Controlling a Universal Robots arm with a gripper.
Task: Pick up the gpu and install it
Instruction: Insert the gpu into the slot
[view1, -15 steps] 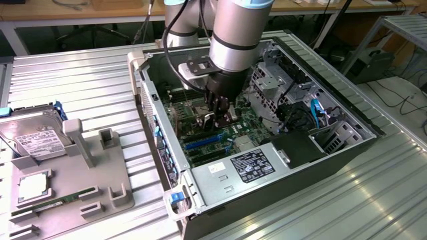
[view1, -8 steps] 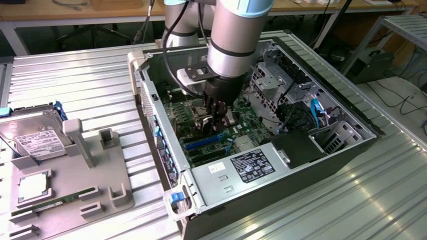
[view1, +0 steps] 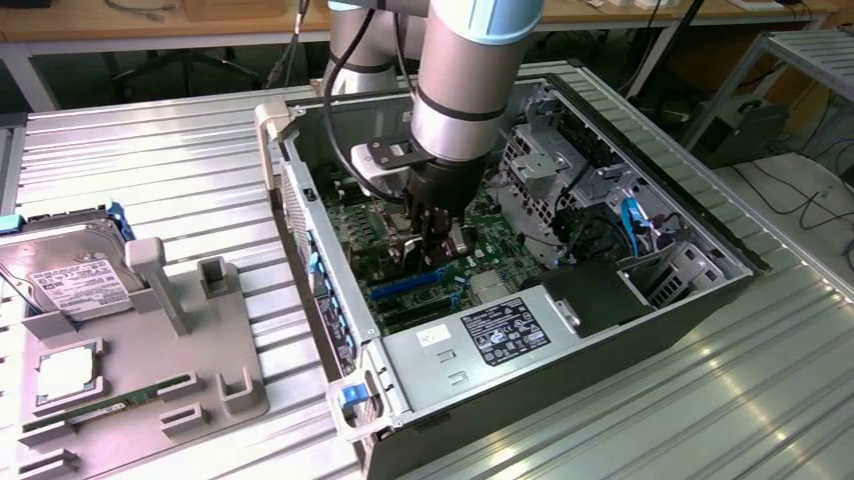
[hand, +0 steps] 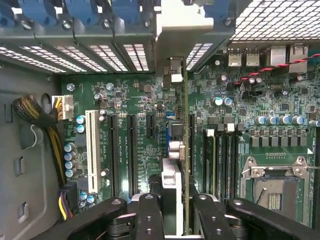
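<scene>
The gpu (hand: 172, 192), a flat green circuit card with a silver metal bracket at one end, is pinched edge-on between the black fingers (hand: 150, 215) of the arm's gripper (hand: 175, 222), inside the open black computer case (view1: 694, 300). It stands upright over the green motherboard (hand: 145, 100), beside the long black expansion slots (hand: 131, 150). Whether it touches one, I can't tell. Its bracket points at the perforated rear wall (hand: 100, 55). Outside the case, towards the exterior view's left, a boxy silver hard drive (view1: 67, 275) sits on a grey fixture (view1: 174, 370).
</scene>
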